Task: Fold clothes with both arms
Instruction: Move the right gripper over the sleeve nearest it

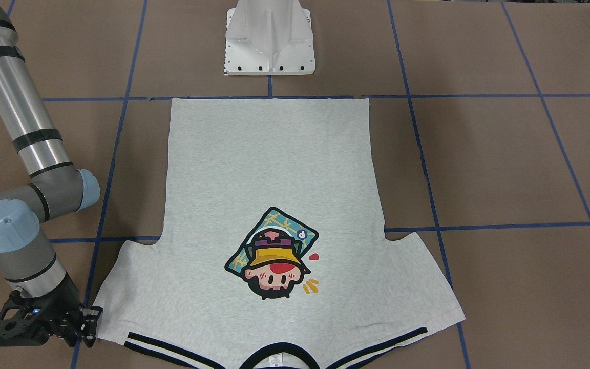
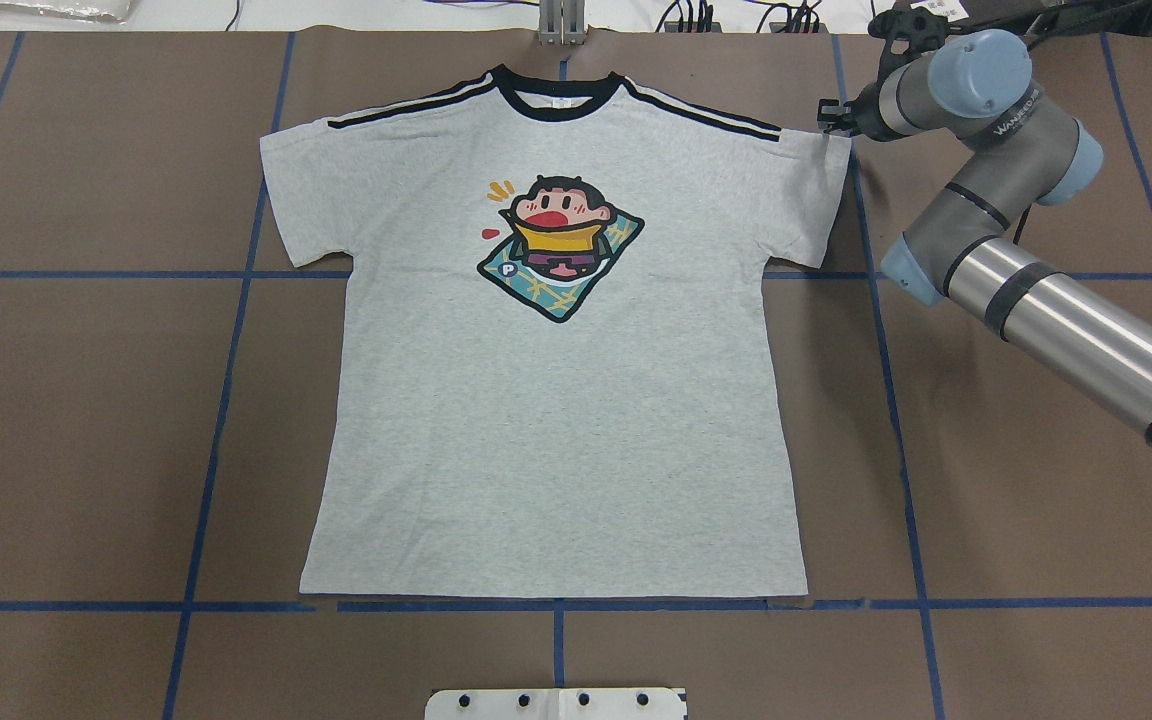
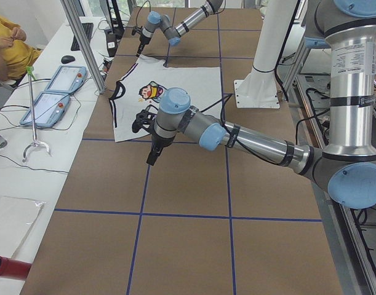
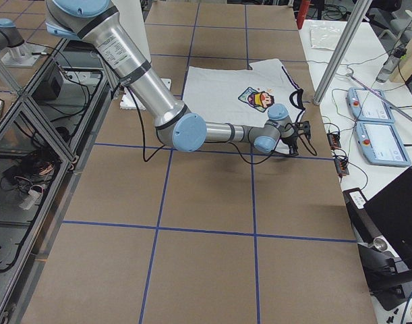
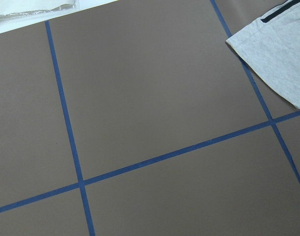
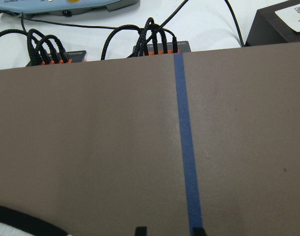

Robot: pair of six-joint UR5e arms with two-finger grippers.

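Between the two fingers (image 6: 141, 231) of the right gripper (image 1: 89, 324) only bare brown table (image 2: 86, 450) is seen; the fingers are part shut, and whether cloth is grasped cannot be told. A blue tape line (image 6: 186, 147) is seen beside one fingertip, and a black stripe of cloth shows at the lower left of the wrist view. The gripper is held low, just beside the outer edge of the sleeve on the robot's right; whether cloth is touched cannot be told. Behind it, the right arm (image 2: 1036, 300) is bent back across the table's right side.

The light grey T-shirt (image 2: 556, 420) is spread flat and print-up in the table's middle, with its black collar on the far side and its hem laid along a tape line near the white pedestal base (image 1: 269, 46).

The left gripper (image 3: 152, 158) is held above bare table, apart from the other sleeve. Whether its fingers are spread or closed cannot be told.
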